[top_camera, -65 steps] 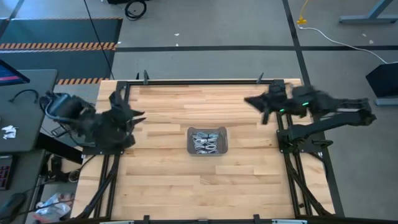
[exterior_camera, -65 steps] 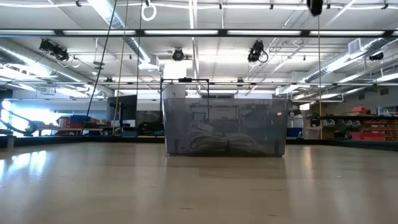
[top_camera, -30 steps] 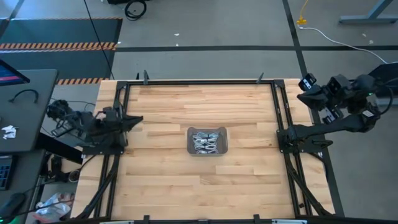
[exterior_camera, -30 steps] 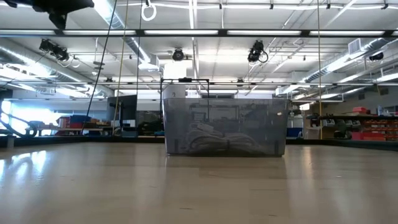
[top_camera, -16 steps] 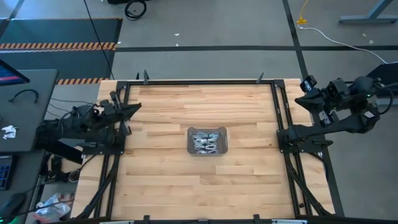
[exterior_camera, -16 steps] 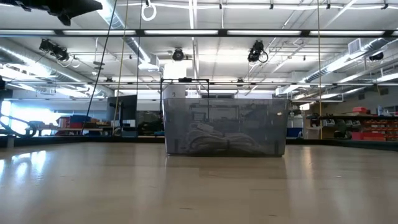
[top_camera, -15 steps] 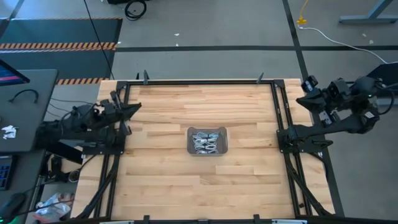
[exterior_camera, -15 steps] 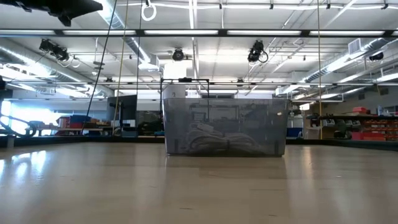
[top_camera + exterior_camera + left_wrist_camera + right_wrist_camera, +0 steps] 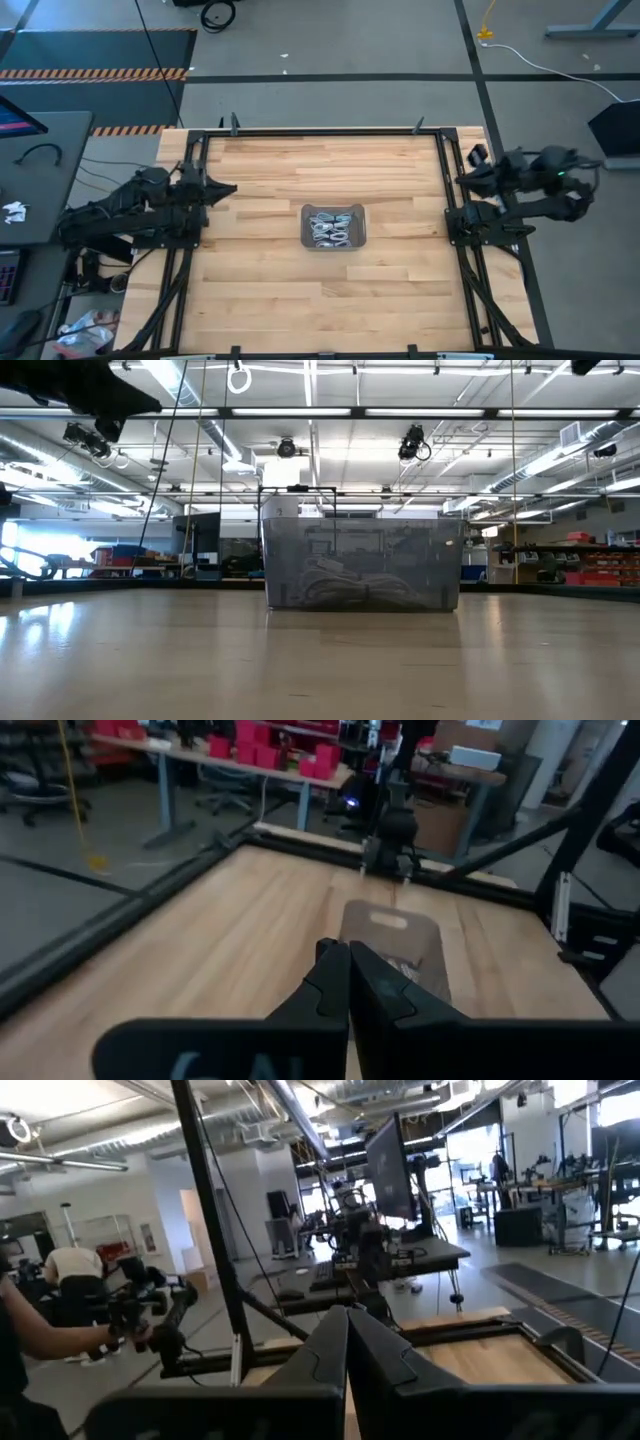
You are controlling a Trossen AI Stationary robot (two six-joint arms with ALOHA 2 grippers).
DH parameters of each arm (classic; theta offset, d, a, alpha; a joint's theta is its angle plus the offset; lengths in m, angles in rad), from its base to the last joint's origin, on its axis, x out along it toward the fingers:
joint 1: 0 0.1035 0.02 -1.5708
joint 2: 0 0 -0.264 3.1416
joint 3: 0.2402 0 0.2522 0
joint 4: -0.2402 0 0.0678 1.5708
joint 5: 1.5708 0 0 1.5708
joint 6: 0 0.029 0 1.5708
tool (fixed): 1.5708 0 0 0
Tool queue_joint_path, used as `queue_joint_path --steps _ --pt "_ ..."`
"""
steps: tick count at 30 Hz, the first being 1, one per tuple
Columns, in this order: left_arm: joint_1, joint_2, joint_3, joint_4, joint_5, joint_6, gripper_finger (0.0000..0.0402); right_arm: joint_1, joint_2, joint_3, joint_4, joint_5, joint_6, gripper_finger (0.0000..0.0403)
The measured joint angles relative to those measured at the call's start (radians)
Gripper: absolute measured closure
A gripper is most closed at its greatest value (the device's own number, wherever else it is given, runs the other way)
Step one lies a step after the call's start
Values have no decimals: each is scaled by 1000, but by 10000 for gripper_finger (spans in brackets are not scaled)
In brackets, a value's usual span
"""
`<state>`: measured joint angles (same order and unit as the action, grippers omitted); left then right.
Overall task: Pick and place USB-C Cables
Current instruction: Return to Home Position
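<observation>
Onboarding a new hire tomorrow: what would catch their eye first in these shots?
The small grey bin stands alone at the middle of the wooden table, with the pale coiled USB-C cables heaped inside it. Two dark arms flank it: the left gripper at the table's left edge and the right gripper at its right edge, both shut and empty.

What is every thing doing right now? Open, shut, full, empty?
Bin, upright at mid-table, holding cables.
Cables, coiled, lying in the bin.
Left tool, shut, empty, at the table's left edge.
Right tool, shut, empty, at the table's right edge.
</observation>
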<state>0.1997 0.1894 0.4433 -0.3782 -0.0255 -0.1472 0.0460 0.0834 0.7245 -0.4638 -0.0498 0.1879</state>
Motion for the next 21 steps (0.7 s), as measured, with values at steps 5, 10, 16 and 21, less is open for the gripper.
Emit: queue_joint_path --steps 5,10,16,21 --pt "-1 0 -105 105 70 -91 398 0 -61 -182 148 -24 -5 391" --pt "-1 0 -182 188 59 -187 397 0 -71 -317 250 -48 -4 391" --pt "0 0 -189 192 22 -344 397 0 -64 -485 345 -46 -14 391" --pt "0 0 -189 191 21 -320 397 0 -65 -604 409 -12 -26 391"
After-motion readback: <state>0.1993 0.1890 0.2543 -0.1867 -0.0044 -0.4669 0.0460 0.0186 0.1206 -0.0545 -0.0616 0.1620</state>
